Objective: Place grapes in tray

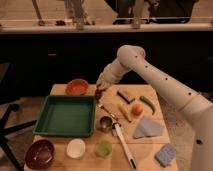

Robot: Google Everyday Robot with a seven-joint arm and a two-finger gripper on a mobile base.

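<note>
My gripper (100, 90) hangs from the white arm over the far right corner of the green tray (65, 116). It is shut on the grapes (98, 94), a small dark reddish bunch that dangles just below it, a little above the tray's rim. The tray lies on the left half of the wooden table and has nothing in it.
An orange bowl (76, 86) stands behind the tray. A dark red bowl (40, 152), a white bowl (76, 148) and a green cup (104, 148) stand in front. To the right lie a metal cup (105, 122), a dark bar (125, 95), an orange fruit (136, 108) and a grey cloth (147, 127).
</note>
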